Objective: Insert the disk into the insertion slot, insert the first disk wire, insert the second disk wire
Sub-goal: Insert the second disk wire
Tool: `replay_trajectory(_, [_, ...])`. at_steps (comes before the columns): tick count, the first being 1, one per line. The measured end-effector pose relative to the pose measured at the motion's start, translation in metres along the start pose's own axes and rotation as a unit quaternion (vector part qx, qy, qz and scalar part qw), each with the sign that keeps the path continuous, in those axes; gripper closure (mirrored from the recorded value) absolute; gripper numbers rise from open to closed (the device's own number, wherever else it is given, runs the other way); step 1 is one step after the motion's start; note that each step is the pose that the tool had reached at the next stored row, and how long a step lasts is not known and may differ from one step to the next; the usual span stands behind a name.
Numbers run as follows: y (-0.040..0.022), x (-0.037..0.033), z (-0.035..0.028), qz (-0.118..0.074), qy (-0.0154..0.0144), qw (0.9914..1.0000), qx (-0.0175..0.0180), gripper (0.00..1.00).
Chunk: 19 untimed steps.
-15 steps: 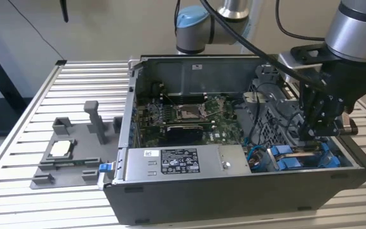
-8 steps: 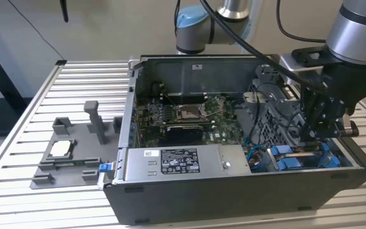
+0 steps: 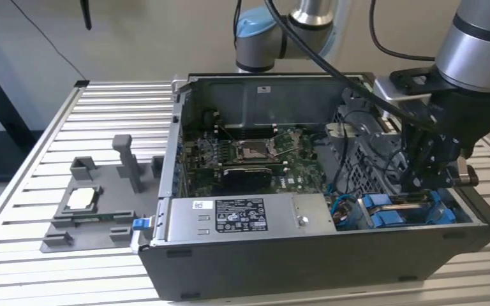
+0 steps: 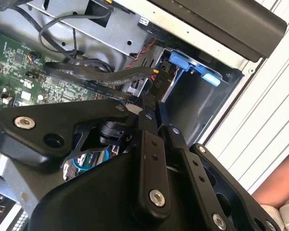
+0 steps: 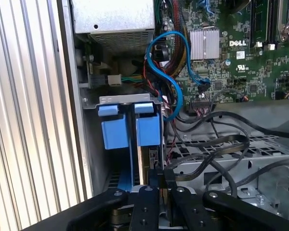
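The disk (image 5: 145,161) stands on edge in its blue carrier (image 5: 148,130) inside the insertion slot (image 3: 449,220), at the open computer case's corner nearest the exterior view's right. A second blue carrier (image 5: 114,134) sits beside it. My gripper (image 3: 422,186) hangs just above the disk's back end. In both wrist views its fingers (image 5: 145,208) are closed together on a small black plug of a disk wire (image 5: 159,177). The gripper (image 4: 150,107) hides where the plug meets the disk. Flat black cables (image 4: 101,72) run from that spot toward the motherboard.
The grey power supply box (image 3: 228,217) fills the case's front, with the motherboard (image 3: 254,153) behind it. A looped blue cable (image 5: 176,77) and wire bundles crowd the space beside the bay. A grey fixture (image 3: 92,204) lies on the table. A person's arm (image 4: 279,187) is close by.
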<state>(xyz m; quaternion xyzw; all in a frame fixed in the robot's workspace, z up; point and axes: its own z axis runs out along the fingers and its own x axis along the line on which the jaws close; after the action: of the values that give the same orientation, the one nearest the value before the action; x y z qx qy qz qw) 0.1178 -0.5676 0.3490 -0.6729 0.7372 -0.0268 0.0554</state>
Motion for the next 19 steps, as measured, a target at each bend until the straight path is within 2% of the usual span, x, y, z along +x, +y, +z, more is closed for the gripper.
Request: replay_trajectory(19, [-0.001, 0.001, 0.0078, 0.0, -0.0002, 1.0, 0.0, 0.84])
